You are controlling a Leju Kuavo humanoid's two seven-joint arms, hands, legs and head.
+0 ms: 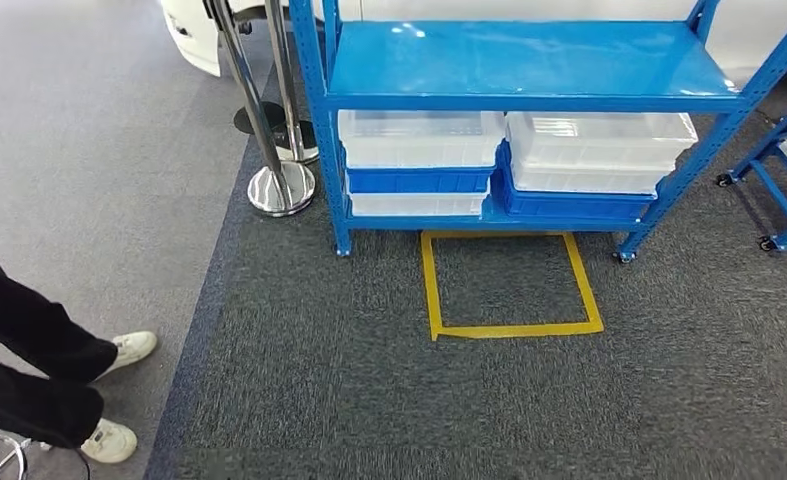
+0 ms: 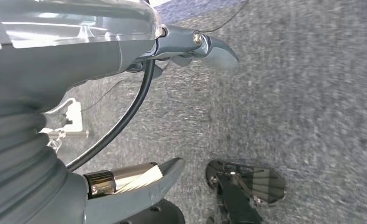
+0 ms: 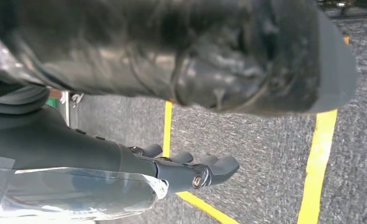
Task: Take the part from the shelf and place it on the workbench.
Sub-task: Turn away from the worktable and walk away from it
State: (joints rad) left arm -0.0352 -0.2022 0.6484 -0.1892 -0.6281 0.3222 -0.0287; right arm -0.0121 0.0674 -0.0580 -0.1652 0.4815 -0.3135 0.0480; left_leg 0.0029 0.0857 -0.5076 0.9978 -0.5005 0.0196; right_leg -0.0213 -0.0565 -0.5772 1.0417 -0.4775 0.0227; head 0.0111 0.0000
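A blue metal shelf (image 1: 529, 62) stands ahead on the dark carpet. Its top board is bare. On its lower level sit two translucent white bins (image 1: 419, 140) (image 1: 597, 140) stacked over blue ones; I cannot make out the part inside them. My left hand (image 2: 102, 60) hangs over the carpet with its thumb (image 2: 144, 186) and fingers (image 2: 218, 51) apart and nothing between them. My right hand (image 3: 172, 170) hangs above the yellow tape (image 3: 319, 163), fingers (image 3: 221, 165) stretched out, holding nothing.
A yellow tape square (image 1: 509, 328) marks the carpet just in front of the shelf. Chrome stanchions (image 1: 281, 185) stand left of the shelf. A person's legs (image 1: 29, 370) in white shoes are at the near left. Another blue wheeled rack (image 1: 784, 170) is at the right.
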